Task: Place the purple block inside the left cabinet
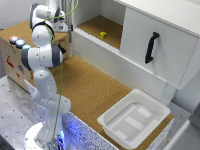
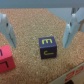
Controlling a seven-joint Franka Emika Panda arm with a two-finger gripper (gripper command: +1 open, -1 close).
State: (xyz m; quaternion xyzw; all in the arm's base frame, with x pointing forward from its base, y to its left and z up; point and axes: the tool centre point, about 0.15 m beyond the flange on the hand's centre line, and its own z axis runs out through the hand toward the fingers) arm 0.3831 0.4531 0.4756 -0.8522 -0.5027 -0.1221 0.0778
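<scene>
You will find a white door (image 1: 175, 55) with a black handle (image 1: 151, 47) mounted upright on its front. A yellow block (image 1: 103, 35) lies to the exterior view's left of the door, on a cork floor. Below the door, a cork tabletop (image 1: 95, 90) carries a white bin (image 1: 132, 120), nearer the camera than the door. Well to the exterior view's left of the door stands a wooden box (image 1: 12, 62) with coloured buttons (image 1: 17, 41) on top. The wrist view shows a red block (image 2: 5, 56) on cork; you cannot place it against the door.
</scene>
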